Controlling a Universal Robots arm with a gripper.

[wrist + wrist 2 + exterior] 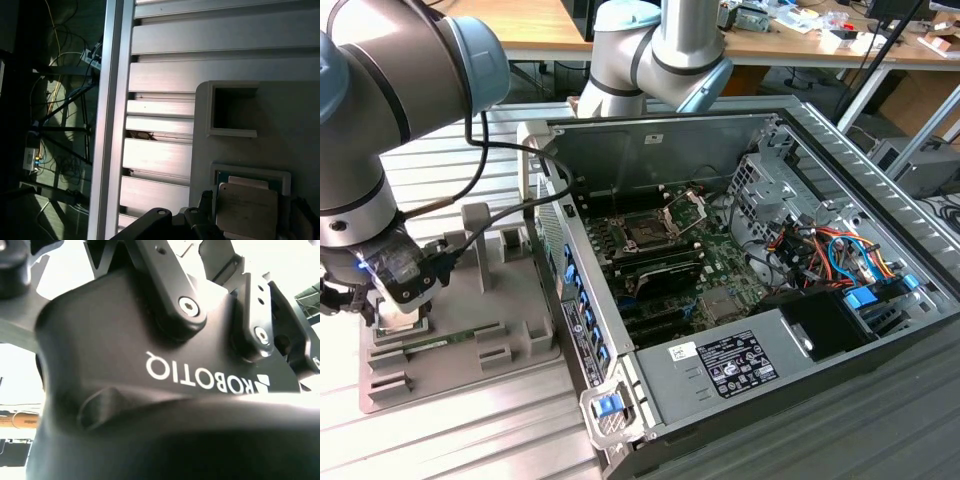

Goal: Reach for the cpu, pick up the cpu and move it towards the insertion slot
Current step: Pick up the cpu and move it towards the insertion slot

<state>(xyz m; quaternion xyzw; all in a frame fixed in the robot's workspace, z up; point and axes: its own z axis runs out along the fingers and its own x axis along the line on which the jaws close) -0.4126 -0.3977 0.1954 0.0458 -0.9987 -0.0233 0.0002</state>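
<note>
Gripper [382, 305] low over the grey tray [470, 345], 9 o'clock in the exterior view; cannot tell if it's apart or clamped.
First wrist view: the cpu [247, 206] lies over a square tray recess, right at the gripper. The insertion slot [648, 232] is well apart, roughly 2 o'clock from the gripper, inside the open PC case [760, 150].

Open computer case [660, 150] on a ribbed metal table [450, 440], grey moulded tray [515, 300] just beside the case, labelled power supply [740, 365] and coloured cables [825, 250] inside the case, blue latch [608, 405] on the case's rim, wooden desks [510, 25] beyond the case
</note>
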